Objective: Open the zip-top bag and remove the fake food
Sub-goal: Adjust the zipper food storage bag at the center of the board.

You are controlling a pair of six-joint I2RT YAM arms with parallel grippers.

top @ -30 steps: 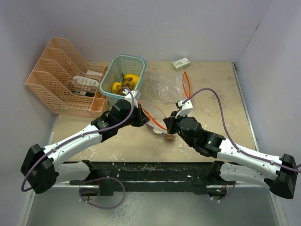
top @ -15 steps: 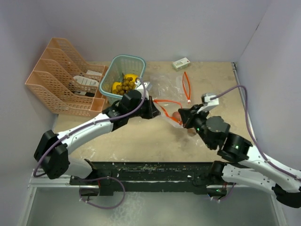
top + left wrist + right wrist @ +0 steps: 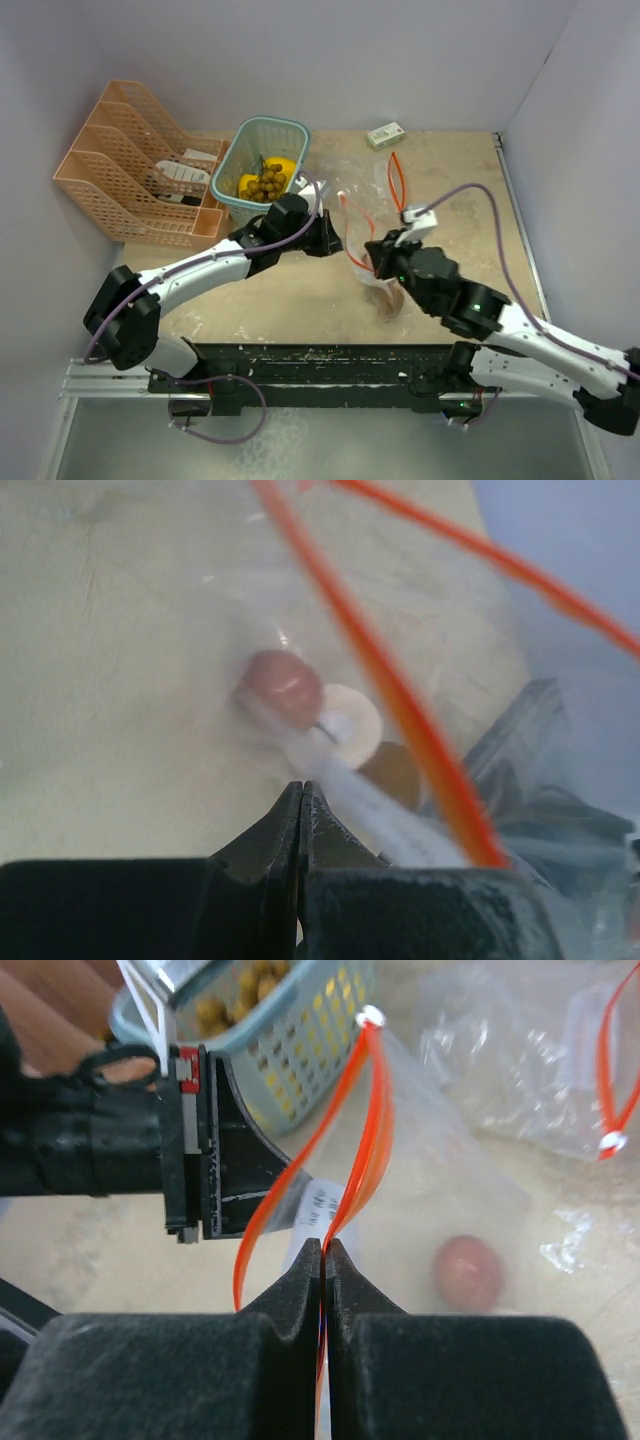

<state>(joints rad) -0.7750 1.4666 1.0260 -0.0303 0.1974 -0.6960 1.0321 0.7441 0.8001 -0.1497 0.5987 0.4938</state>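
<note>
1. The orange rim of the zip-top bag [image 3: 430, 1200] is being pinched by the clenched right pincer [image 3: 324, 1250].
2. Its other edge is hanging free of the clenched left pincer [image 3: 301, 790].
3. Red, beige and brown fake food pieces [image 3: 285, 685] are being carried inside it.
4. Beyond, yellow fruits [image 3: 283, 165] and a grape cluster [image 3: 268, 182] are being held in the green basket [image 3: 270, 122].

**Soft light, hazy wrist views**

Evenly lit from above; faint shadows. Out of focus ahead of the black left gripper [image 3: 300, 786]: clear zip-top bag [image 3: 352, 780], round red plastic piece [image 3: 284, 686], orange zip strip [image 3: 392, 698]. Glare on crinkled clear plastic film [image 3: 500, 1065] beyond the right gripper [image 3: 325, 1246].
</note>
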